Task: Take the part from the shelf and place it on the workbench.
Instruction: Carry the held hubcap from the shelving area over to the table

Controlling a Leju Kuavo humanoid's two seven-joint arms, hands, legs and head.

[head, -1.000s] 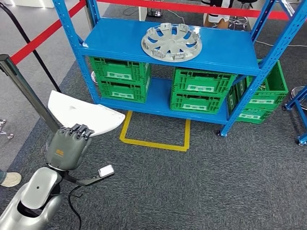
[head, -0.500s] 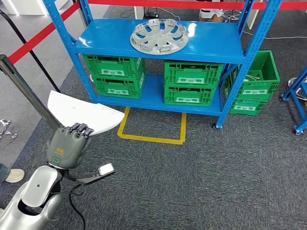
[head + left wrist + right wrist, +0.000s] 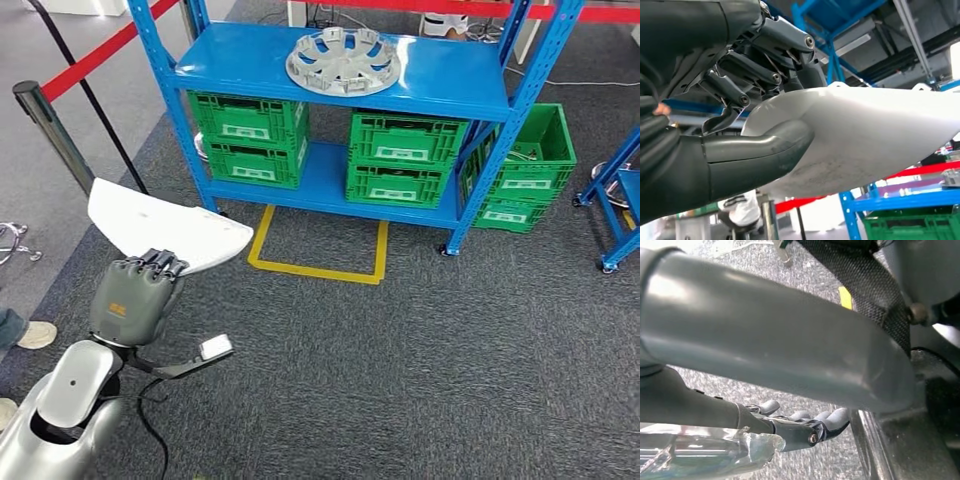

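With the view swung a little since a second ago, the left hand (image 3: 136, 300) still grips the white part (image 3: 162, 227) (right hand (image 3: 810, 427) unclear), shelf (image 3: 340, 75) far ahead, carry unfinished

Blue shelf (image 3: 445, 85) carries hubcap (image 3: 343, 60), green crates (image 3: 251, 137).

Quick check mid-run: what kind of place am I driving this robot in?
Probably a roped-off demo or workshop floor: blue steel shelf with green crates and a wheel cover, red barrier rope, yellow floor marking.
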